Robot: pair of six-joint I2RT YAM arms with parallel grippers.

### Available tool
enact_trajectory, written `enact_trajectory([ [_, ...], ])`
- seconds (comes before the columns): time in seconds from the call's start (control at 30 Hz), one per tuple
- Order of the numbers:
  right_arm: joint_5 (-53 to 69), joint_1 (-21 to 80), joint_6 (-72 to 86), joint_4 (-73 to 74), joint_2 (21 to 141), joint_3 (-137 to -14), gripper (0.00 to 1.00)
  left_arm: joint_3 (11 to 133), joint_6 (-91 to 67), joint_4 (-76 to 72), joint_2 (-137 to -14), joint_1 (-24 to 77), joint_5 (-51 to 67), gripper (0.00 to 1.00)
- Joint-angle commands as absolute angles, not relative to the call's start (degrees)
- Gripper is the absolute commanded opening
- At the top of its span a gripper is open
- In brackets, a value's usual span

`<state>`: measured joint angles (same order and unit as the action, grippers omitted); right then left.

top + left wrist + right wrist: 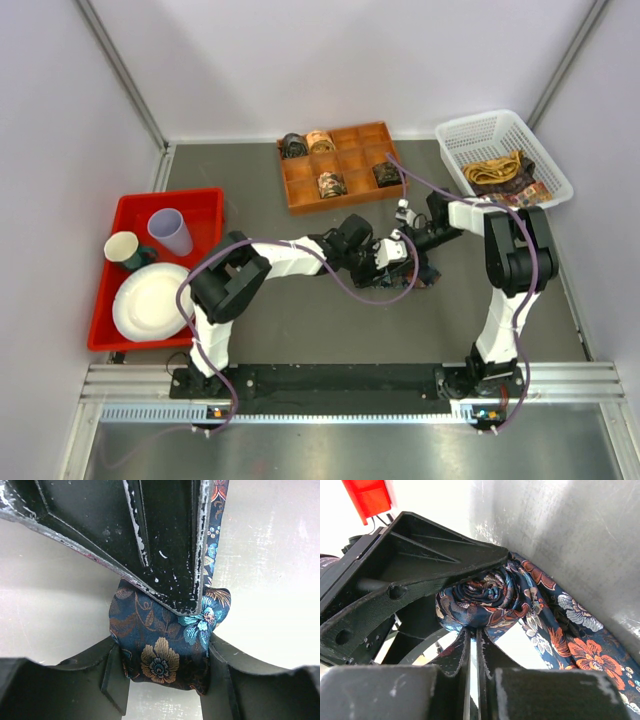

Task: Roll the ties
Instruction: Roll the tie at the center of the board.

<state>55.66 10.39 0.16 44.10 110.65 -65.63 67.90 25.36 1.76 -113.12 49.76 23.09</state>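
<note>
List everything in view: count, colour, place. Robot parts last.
tie being rolled: one, dark blue floral, table centre, between both grippers
rolled ties: four, dark or brown patterned, in the compartment tray
compartment tray: one, orange-brown, far centre
loose ties: heap, count unclear, gold and brown, in the basket
basket: one, white, far right
red tray: one, left
plate: one, white, in red tray
cups: two, lilac and cream-green, in red tray
cables: purple, along both arms
left gripper: black, gripping the coil's sides
right gripper: black, shut at the coil's edge
</note>
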Motion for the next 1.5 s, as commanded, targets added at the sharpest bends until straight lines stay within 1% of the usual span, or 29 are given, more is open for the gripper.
enact_trajectory([
  [0.0, 53.0, 12.2, -1.7, 39.1, 112.3, -65.7, 0.00, 65.4, 25.7, 11.6, -120.1, 51.6, 20.4, 0.24],
  [0.03, 52.3, 12.2, -1.9, 39.1, 112.1, -65.5, 0.00, 65.6, 25.7, 12.3, -120.0, 51.6, 20.5, 0.28],
  [0.1, 49.9, 12.1, -2.0, 39.1, 112.0, -65.3, 0.00, 65.4, 25.8, 11.5, -119.4, 51.5, 21.7, 0.33],
  [0.13, 49.2, 12.1, -2.1, 39.1, 112.1, -65.3, 0.00, 65.0, 25.8, 10.9, -118.5, 51.4, 22.2, 0.38],
  [0.23, 47.0, 12.0, -1.7, 38.7, 112.2, -65.2, 0.00, 62.8, 26.3, 7.0, -116.1, 51.0, 25.7, 0.44],
  [0.27, 46.3, 12.0, -1.5, 38.6, 112.2, -65.2, 0.00, 62.1, 26.4, 5.8, -115.7, 50.8, 26.7, 0.49],
  [0.4, 45.3, 11.7, -0.7, 38.3, 112.7, -65.5, 0.00, 62.4, 26.8, 1.9, -115.2, 50.5, 31.0, 0.53],
  [0.43, 45.2, 11.6, -0.6, 38.6, 112.8, -65.6, 0.00, 62.7, 26.9, 0.7, -115.7, 50.4, 31.6, 0.52],
  [0.53, 45.4, 11.6, -0.9, 39.4, 113.1, -66.1, 0.00, 64.6, 27.2, 0.4, -117.8, 50.5, 32.8, 0.42],
  [0.57, 47.9, 11.4, -1.4, 40.2, 113.2, -66.5, 0.00, 65.6, 27.3, 1.3, -118.4, 50.5, 32.9, 0.37],
  [0.6, 48.7, 11.3, -1.7, 40.9, 113.1, -67.0, 0.00, 65.7, 27.5, 1.5, -118.7, 50.5, 32.6, 0.28],
  [0.63, 49.7, 10.2, -1.4, 41.0, 112.6, -66.8, 0.14, 65.3, 27.6, 1.3, -119.0, 50.5, 32.2, 0.24],
  [0.67, 50.0, 9.7, -1.3, 41.2, 112.0, -66.5, 0.24, 64.9, 27.7, 1.4, -119.1, 50.5, 31.8, 0.22],
  [0.7, 50.4, 9.0, -1.2, 41.5, 110.5, -66.0, 0.30, 64.4, 27.3, 1.5, -119.0, 50.5, 31.5, 0.20],
  [0.73, 50.7, 7.8, -1.6, 42.0, 110.0, -66.0, 0.40, 63.3, 27.2, 1.4, -118.9, 50.5, 31.1, 0.20],
  [0.77, 50.9, 7.3, -1.8, 43.5, 109.4, -66.0, 0.44, 62.8, 27.3, 1.5, -118.7, 50.6, 30.9, 0.20],
  [0.8, 51.1, 6.9, -2.3, 44.4, 108.5, -66.1, 0.46, 62.2, 27.2, 1.5, -118.7, 50.6, 30.2, 0.20],
  [0.83, 51.5, 6.7, -2.6, 44.6, 108.1, -65.9, 0.53, 61.3, 27.0, 1.5, -118.6, 50.6, 29.9, 0.20],
  [0.9, 52.0, 6.6, -2.7, 45.0, 107.7, -65.6, 0.55, 60.7, 26.8, 1.7, -118.6, 50.7, 29.0, 0.20],
  [1.07, 56.1, 6.7, -0.4, 42.2, 109.9, -65.5, 0.56, 60.4, 27.0, 2.1, -118.4, 50.7, 28.7, 0.21],
  [1.2, 59.3, 8.9, 1.8, 40.7, 111.1, -65.6, 0.57, 60.9, 27.2, 2.6, -118.6, 50.7, 28.5, 0.24],
  [1.27, 60.2, 9.6, 1.6, 40.6, 111.5, -65.6, 0.55, 61.2, 27.3, 2.9, -118.7, 50.8, 28.5, 0.24],
  [1.3, 60.1, 9.7, 1.3, 40.6, 111.6, -65.6, 0.47, 61.2, 27.3, 2.9, -118.7, 50.8, 28.4, 0.24],
  [1.37, 58.8, 9.7, 0.5, 41.9, 111.9, -65.9, 0.36, 61.3, 27.2, 3.0, -118.7, 50.8, 28.2, 0.24],
  [1.4, 58.0, 9.7, 0.3, 42.4, 112.0, -66.0, 0.25, 61.3, 27.2, 3.1, -118.8, 50.7, 28.1, 0.24],
  [1.47, 55.2, 9.6, -2.0, 43.8, 112.1, -65.9, 0.14, 61.2, 27.0, 2.9, -118.8, 50.7, 28.2, 0.24],
])
